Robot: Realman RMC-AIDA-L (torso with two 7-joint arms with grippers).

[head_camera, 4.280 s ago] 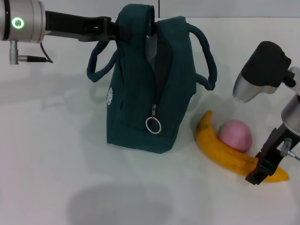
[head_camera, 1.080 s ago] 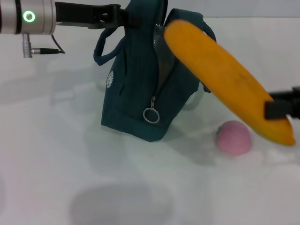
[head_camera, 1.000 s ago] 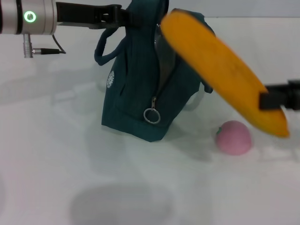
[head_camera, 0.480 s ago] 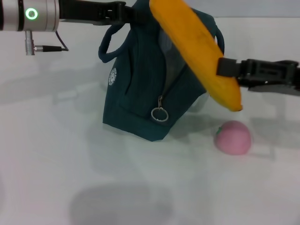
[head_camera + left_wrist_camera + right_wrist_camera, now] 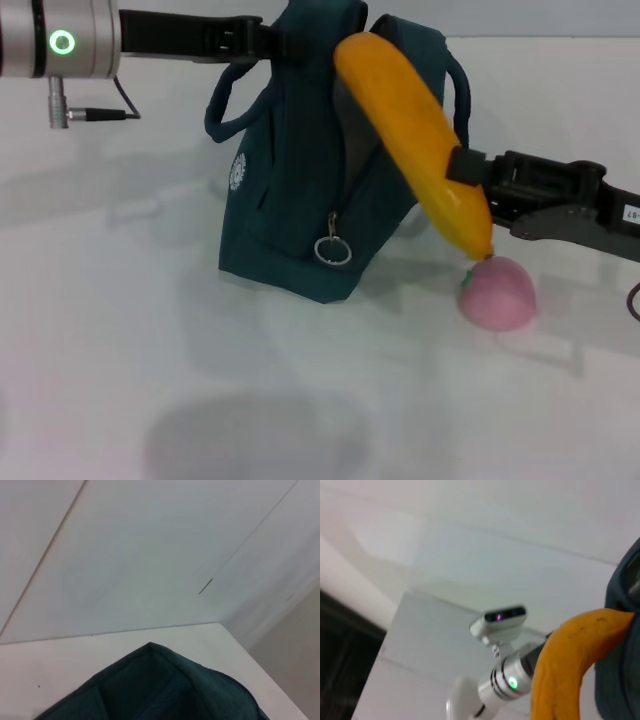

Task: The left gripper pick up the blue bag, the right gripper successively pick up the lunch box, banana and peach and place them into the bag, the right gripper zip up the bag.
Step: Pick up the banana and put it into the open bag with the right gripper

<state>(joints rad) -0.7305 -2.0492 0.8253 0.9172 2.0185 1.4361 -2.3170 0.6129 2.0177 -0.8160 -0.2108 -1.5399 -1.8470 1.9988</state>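
Since half a second ago the banana (image 5: 412,140) has swung steeper: upper tip now at the open mouth of the blue bag (image 5: 300,190), lower tip just above the peach (image 5: 497,293). A second ago it lay flatter and further right. Reading: insertion is under way, banana not yet released

Right gripper (image 5: 462,167) reaches in from the right, jaws clamped on the banana's lower half. Left gripper (image 5: 262,40) at the bag's top edge, propping it upright on the white table (image 5: 120,340); jaws appear closed on the fabric, though the contact is partly hidden

Count: one bag, two loop handles, one silver ring pull (image 5: 332,251); one banana; one peach, on the table just beside the bag. Lunch box not seen outside, possibly the pale shape within the opening
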